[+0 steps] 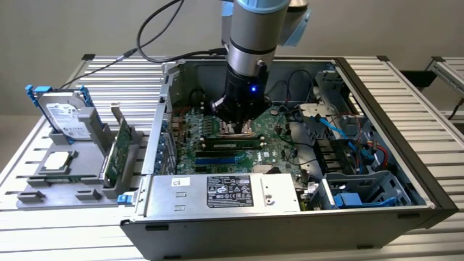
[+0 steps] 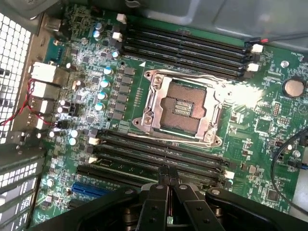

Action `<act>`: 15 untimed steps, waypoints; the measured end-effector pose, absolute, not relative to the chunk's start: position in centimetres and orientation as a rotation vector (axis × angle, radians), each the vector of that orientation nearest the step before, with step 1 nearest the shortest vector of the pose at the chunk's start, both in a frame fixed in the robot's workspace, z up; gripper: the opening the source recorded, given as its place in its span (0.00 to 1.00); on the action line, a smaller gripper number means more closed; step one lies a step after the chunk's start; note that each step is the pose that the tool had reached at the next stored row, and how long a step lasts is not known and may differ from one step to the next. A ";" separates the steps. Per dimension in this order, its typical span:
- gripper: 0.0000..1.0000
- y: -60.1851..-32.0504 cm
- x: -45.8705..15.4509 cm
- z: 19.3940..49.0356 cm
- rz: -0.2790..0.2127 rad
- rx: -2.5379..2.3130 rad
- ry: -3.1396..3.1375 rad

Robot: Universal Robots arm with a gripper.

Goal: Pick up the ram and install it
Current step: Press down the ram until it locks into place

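The ram [image 1: 232, 144] is a long narrow stick with a pale label, lying along a memory slot on the green motherboard [image 1: 272, 152] inside the open computer case [image 1: 406, 163]. My gripper [image 1: 236, 129] hangs just above it from the arm reaching down into the case. In the wrist view the gripper [image 2: 168, 171] is shut, with the black fingers [image 2: 159, 192] pressed together and nothing between them. Their tips sit over the nearer bank of memory slots [image 2: 159, 151]. Whether the tips touch the ram I cannot tell.
The CPU socket [image 2: 180, 108] lies open between two banks of slots. A power supply [image 1: 225, 190] and a drive cage [image 1: 362, 190] with blue cables [image 1: 340, 133] crowd the case. On the exterior view's left, a grey fixture [image 1: 62, 187] holds a hard drive [image 1: 62, 117] and a green card [image 1: 116, 152].
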State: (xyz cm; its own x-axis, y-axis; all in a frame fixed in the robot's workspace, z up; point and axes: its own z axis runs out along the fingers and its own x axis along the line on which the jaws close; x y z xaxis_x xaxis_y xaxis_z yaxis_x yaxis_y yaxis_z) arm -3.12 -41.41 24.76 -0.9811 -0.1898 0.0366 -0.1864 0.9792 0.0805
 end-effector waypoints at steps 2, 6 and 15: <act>0.11 -41.4 -3.1 24.8 -0.120 0.244 -3.087; 0.11 -41.4 -3.1 24.8 -0.122 0.167 -3.094; 0.11 -42.2 -3.4 24.9 -0.122 0.127 -3.096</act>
State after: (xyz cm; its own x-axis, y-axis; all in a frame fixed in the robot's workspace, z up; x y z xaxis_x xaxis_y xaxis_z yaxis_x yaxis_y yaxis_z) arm -3.43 -42.21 24.88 -0.9958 -0.0836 0.0372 -0.0804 0.9935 0.0804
